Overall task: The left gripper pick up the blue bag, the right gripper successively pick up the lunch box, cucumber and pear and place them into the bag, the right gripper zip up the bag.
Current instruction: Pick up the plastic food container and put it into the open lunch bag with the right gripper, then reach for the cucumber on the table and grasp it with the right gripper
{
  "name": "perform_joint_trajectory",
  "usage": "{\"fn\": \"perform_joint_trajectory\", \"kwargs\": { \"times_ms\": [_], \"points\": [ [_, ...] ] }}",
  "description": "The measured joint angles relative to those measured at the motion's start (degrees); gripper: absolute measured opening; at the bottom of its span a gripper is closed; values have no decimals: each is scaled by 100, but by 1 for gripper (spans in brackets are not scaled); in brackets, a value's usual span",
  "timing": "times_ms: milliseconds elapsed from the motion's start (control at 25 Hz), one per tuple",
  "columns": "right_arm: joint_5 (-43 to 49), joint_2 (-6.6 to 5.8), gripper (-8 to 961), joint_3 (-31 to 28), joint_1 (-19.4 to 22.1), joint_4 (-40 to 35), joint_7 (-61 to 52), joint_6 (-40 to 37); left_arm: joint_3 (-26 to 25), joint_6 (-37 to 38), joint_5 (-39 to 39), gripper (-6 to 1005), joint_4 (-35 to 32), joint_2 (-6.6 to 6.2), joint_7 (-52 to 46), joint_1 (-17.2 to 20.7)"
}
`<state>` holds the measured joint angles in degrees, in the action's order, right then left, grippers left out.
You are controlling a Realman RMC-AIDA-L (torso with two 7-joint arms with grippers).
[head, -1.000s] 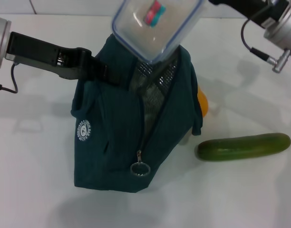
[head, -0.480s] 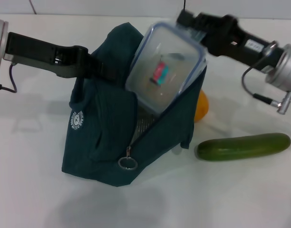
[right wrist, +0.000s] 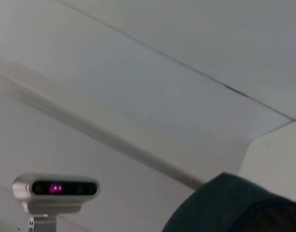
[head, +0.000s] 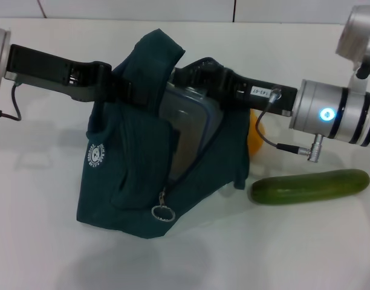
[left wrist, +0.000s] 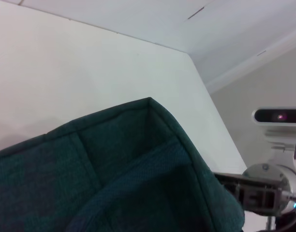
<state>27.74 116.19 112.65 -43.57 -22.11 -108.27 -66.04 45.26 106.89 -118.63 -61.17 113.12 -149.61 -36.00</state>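
The blue bag (head: 130, 175) stands open on the white table, held up at its left top edge by my left gripper (head: 128, 92), which is shut on the fabric. The lunch box (head: 186, 130) sits upright, mostly inside the bag's mouth. My right gripper (head: 196, 75) reaches in from the right and grips the box's top rim. The pear (head: 256, 138) shows as an orange sliver behind the bag's right side. The cucumber (head: 310, 185) lies on the table to the right. Teal fabric of the blue bag (left wrist: 114, 169) fills the lower part of the left wrist view.
The zipper's metal ring pull (head: 162, 212) hangs low on the bag's front, with the white round logo (head: 97, 154) on its left face. A cable (head: 266, 136) loops under the right wrist. The right wrist view shows the bag's edge (right wrist: 235, 208) and a camera (right wrist: 55, 188).
The lunch box has come down from above the bag into its mouth. My right arm dropped and swung left with it. The bag shifted slightly and the left arm held still.
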Motion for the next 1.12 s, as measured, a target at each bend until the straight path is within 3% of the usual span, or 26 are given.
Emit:
{"fn": "perform_joint_trajectory", "kwargs": {
  "times_ms": [280, 480, 600, 720, 920, 960, 1040, 1120],
  "points": [
    [-10, -29, 111, -217, 398, -248, 357, -255, -3, 20, 6, 39, -3, -9, 29, 41],
    [37, -93, 304, -638, 524, -128, 503, -602, -138, 34, 7, 39, -4, -51, 51, 75],
    [53, -200, 441, -1161, 741, -20, 867, -1087, -138, 39, 8, 39, -4, -66, 51, 82],
    [62, -462, 567, -1687, 1059, -17, 1236, -1462, -144, 42, 23, 39, -7, -85, 56, 138],
    [652, -1152, 737, -2151, 1298, -281, 1511, -1663, -149, 43, 207, 39, -27, -147, 64, 258],
    [1064, -1381, 748, -2219, 1279, -441, 1412, -1657, -149, 43, 223, 39, -26, -153, 67, 267],
    [2061, -1700, 769, -2488, 1200, -801, 1032, -1622, -149, 43, 226, 39, -22, -158, 78, 268],
    [3065, -1831, 790, -2904, 1120, -1161, 596, -1609, -150, 43, 226, 39, -11, -165, 104, 269]
  ]
}}
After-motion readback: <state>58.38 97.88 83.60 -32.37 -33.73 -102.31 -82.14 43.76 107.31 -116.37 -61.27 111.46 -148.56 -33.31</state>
